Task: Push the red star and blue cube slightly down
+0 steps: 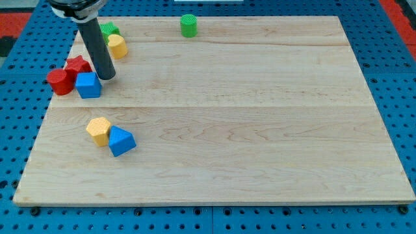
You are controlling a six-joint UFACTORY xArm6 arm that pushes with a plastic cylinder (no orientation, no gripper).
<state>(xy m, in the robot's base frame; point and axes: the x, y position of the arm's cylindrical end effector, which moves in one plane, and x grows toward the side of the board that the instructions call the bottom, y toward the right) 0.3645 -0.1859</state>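
The wooden board (pixel 260 130) filled most of the view, and all the blocks were on its left part except a green cylinder (pixel 188 25) near the top edge. The rod came down from the view's top left, and my tip (pixel 108 77) rested on the board just beside the upper right corner of the blue cube (pixel 88 85); I could not tell if it really touched it. The rod has no jaws, so there was nothing to open or close and it held nothing. The red star (pixel 78 65) lay just above the cube at its left, with a red cylinder (pixel 60 82) touching the cube's left side. Behind the rod stood a yellow block (pixel 117 46) and a green block (pixel 109 30). Lower on the board lay a yellow hexagon (pixel 99 130) against a blue block (pixel 121 141). I judged the push was not yet started: the tip needed first to go above the star, then travel a short way down, without carrying the red cylinder along.
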